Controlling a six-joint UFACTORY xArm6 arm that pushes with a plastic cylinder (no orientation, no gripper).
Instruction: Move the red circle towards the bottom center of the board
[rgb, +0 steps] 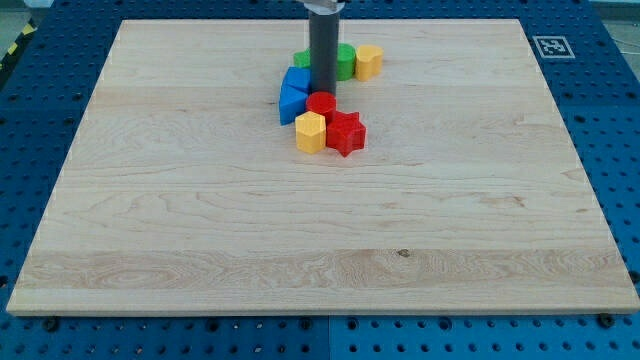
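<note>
The red circle (321, 102) lies in a cluster of blocks near the view's top centre of the wooden board (200, 230). My tip (323, 91) stands right at the red circle's upper edge, touching or nearly touching it. A red star (346, 133) lies just below and right of the circle. A yellow hexagon (310, 132) lies just below and left of it. A blue block (294, 95) sits on the circle's left.
A green block (343, 61), partly hidden behind the rod, and a second yellow block (369, 61) sit above the cluster. A black and white marker (551, 46) is at the board's top right corner. Blue perforated table surrounds the board.
</note>
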